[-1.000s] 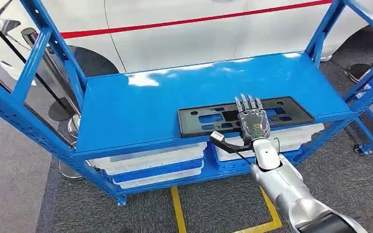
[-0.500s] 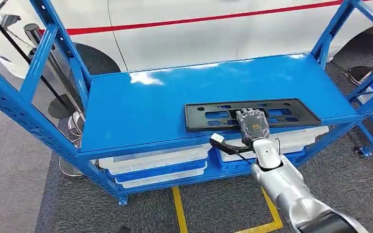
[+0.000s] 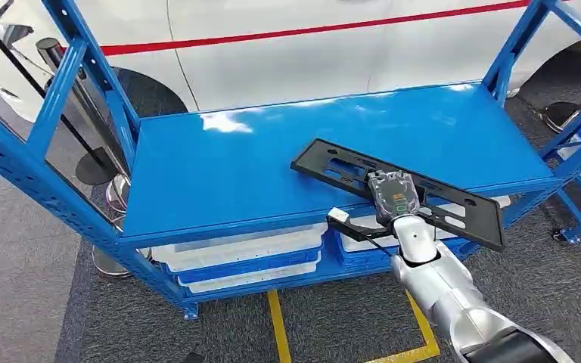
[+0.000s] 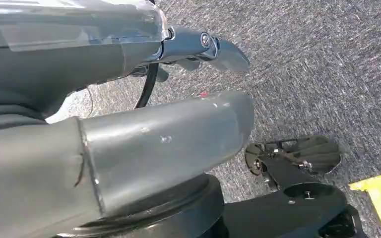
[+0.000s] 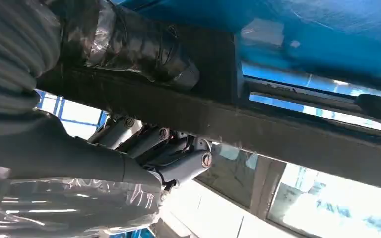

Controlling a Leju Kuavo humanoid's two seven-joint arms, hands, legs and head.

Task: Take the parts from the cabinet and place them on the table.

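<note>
One black slotted plate (image 3: 393,190) is gripped by the right hand (image 3: 395,195) at the middle of its near long edge. In the right wrist view the thumb (image 5: 129,42) lies across one face of the plate (image 5: 258,130) and the fingers (image 5: 178,158) curl against the opposite face. The plate sits at a slant: the end to the left of the hand rests on the blue shelf (image 3: 257,162), while the end to the right of the hand overhangs the shelf's front edge, clear of the surface. White bins (image 3: 242,253) sit on the lower level, below and to the left of the hand. Beyond the hand, behind the shelf, stands a white car body (image 3: 310,45) with a red stripe. The left hand (image 4: 198,44) hangs above grey carpet (image 4: 322,64); its fingers are partly hidden, so whether they are spread or curled cannot be determined.
</note>
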